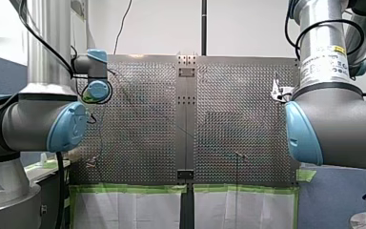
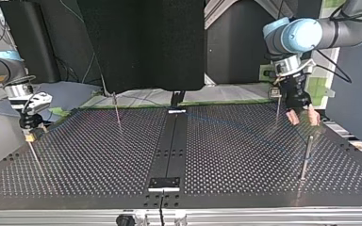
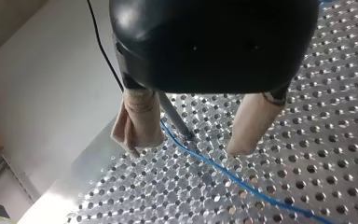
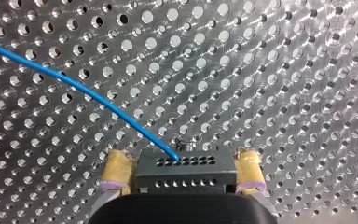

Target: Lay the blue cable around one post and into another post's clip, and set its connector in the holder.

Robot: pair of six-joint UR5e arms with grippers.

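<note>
While my right gripper (image 4: 182, 162) clamps the black connector (image 4: 184, 172) between its 2 yellow pads (image 4: 116, 168), the blue cable (image 4: 84, 91) runs ahead of it. My left gripper (image 3: 189, 145) hangs released astride 1 post (image 3: 173, 116), the cable between its fingers (image 3: 140, 121), seemingly touching the post's foot; light, even tension should seat it there.

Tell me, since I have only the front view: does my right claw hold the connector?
Observer: Yes. In the right wrist view my right claw is shut on the black connector, a yellow pad at each side.
Reviewer: And the cable?
Observer: The blue cable leaves the connector's face and curves away over the table.
Reviewer: My left claw?
Observer: Open, its beige pads astride a post, the cable passing close by the post's foot.
</note>
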